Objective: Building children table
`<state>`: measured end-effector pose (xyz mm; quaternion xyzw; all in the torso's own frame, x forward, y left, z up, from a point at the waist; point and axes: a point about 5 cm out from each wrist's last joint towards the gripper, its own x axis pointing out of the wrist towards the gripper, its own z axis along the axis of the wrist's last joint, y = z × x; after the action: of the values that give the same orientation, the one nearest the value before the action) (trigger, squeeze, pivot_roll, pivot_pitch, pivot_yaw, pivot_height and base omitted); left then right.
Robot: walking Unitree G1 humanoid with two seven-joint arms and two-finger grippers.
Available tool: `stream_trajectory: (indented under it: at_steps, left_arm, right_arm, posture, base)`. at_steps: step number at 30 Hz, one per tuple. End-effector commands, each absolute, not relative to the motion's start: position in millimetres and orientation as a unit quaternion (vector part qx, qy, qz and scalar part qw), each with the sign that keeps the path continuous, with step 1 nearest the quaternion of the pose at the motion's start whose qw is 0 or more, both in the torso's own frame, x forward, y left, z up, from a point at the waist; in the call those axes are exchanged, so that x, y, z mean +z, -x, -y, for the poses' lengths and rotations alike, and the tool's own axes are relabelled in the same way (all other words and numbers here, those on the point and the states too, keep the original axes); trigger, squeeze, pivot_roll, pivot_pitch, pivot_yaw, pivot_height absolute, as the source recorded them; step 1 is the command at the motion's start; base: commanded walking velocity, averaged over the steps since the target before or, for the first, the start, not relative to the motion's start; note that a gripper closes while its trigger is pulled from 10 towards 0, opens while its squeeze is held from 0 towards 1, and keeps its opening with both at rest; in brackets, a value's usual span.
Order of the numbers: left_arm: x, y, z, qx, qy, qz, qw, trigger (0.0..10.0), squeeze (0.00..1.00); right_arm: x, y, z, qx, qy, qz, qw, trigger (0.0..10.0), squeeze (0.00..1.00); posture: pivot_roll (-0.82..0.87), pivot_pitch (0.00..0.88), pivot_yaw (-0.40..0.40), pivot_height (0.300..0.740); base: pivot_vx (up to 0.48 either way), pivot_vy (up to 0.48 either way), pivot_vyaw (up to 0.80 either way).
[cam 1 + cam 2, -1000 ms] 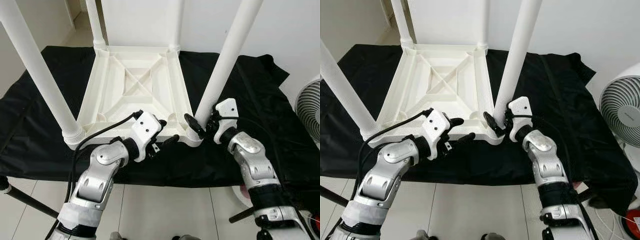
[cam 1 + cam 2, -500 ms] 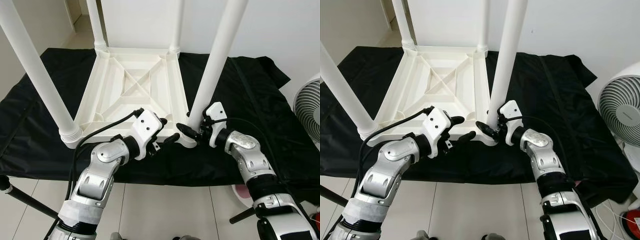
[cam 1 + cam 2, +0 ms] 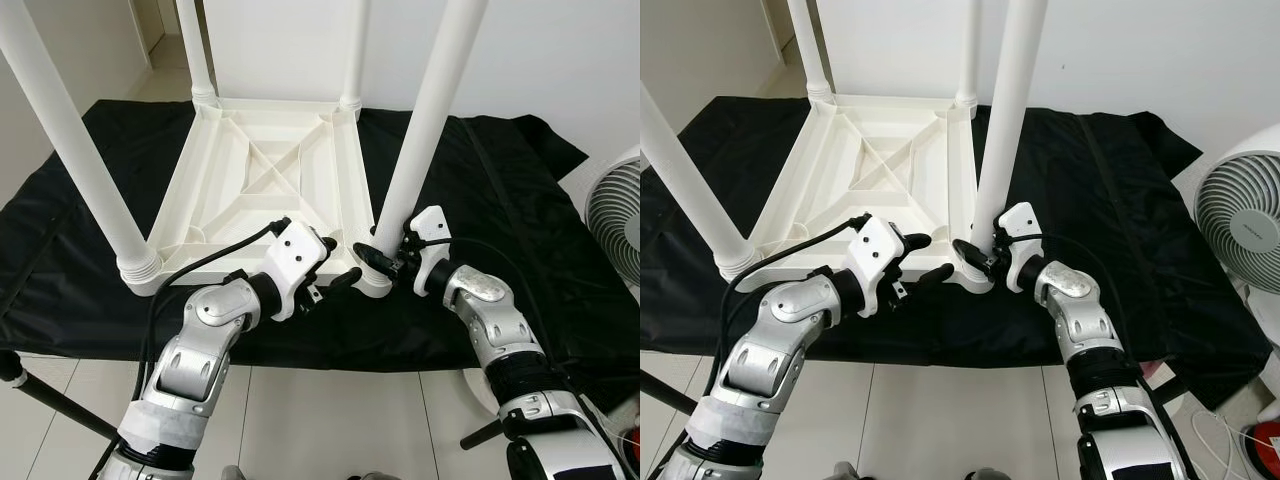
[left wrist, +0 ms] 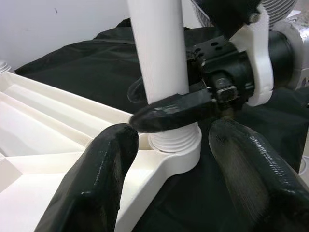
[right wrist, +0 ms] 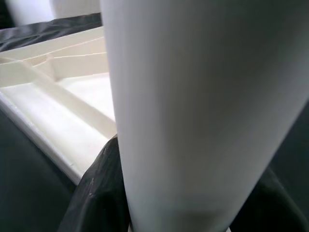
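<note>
A white children's table [image 3: 270, 170] lies upside down on a black cloth [image 3: 520, 200], its legs pointing up. The near right leg [image 3: 425, 120] stands in the threaded corner socket [image 4: 176, 145]. My right gripper [image 3: 385, 255] is shut on this leg just above the socket, one black finger [image 4: 174, 108] across its front and the other behind. The right wrist view shows the leg [image 5: 193, 106] close up with a finger [image 5: 101, 193] beside it. My left gripper [image 3: 338, 262] is open at the table's near edge, its fingers [image 4: 96, 179] either side of the same corner, not touching it.
Other legs stand at the near left [image 3: 75, 150] and at the far corners [image 3: 195, 50]. A white fan [image 3: 1240, 210] is at the right past the cloth. A black stand leg [image 3: 40, 395] crosses the tiled floor at lower left. A white wall lies behind.
The near right leg still leans right, but slightly less than before. My right gripper moved in and lower on its base. My left gripper stayed put.
</note>
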<state>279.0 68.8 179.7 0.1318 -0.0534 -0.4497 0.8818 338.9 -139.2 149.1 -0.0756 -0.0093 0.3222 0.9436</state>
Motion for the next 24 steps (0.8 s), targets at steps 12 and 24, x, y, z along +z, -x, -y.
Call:
stream_trajectory:
  at_steps: [12,24]
  left_arm:
    - [177,-278,-69,-0.419,-0.127,0.055,0.897,10.0,0.00]
    - [177,-279,-74,-0.408,-0.130,0.053,0.902,10.0,0.00]
  right_arm:
    - [146,-323,116,0.110,0.016,0.016,0.994,10.0,0.00]
    - [150,-315,110,0.036,-0.037,0.012,0.999,10.0,1.00]
  posture:
    - [-0.11,0.038,0.001,0.740]
    - [-0.11,0.047,-0.004,0.740]
  base:
    - [0.000,0.000,0.00]
    - [0.000,0.000,0.00]
